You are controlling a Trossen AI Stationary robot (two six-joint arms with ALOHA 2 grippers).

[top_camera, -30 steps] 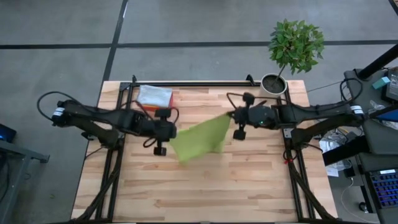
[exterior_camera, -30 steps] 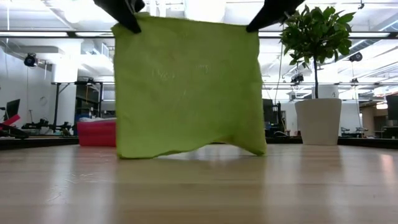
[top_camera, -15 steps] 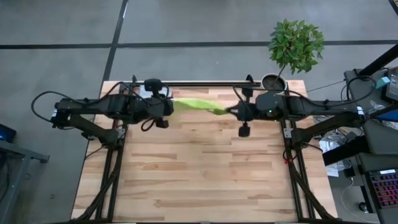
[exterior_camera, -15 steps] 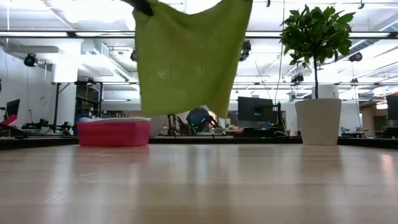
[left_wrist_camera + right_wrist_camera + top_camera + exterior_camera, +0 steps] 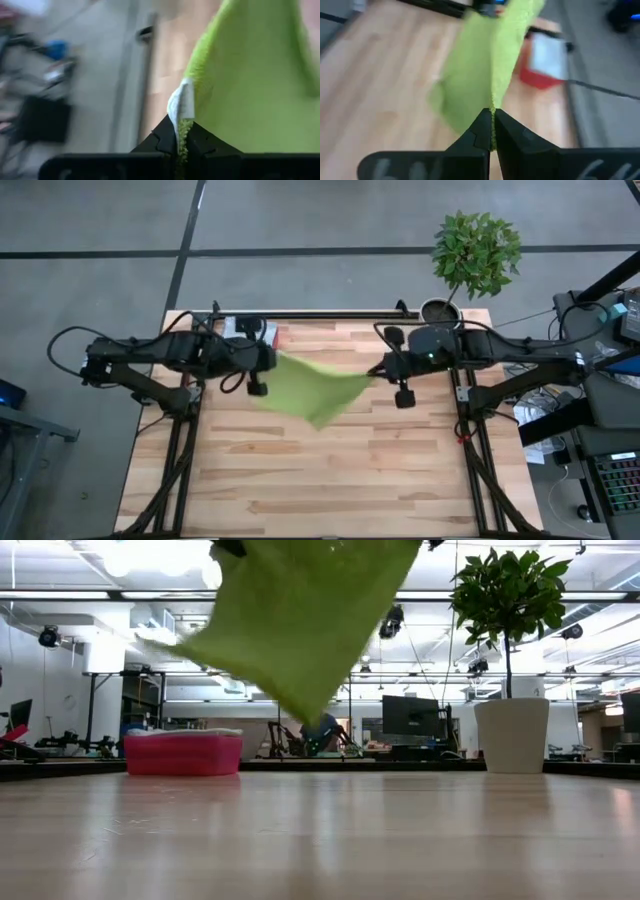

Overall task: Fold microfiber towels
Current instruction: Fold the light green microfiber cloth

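green towel (image 5: 300, 620) cut off at the low view's top edge.

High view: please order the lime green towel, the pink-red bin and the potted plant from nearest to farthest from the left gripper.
1. Lime green towel: pinched in the left gripper, stretched toward the right gripper.
2. Pink-red bin: just behind the left gripper, at the table's far edge.
3. Potted plant: near the table's far right corner.

The towel (image 5: 308, 385) hangs above the table (image 5: 330, 470) between left pincer (image 5: 268, 358) and right pincer (image 5: 381, 367).
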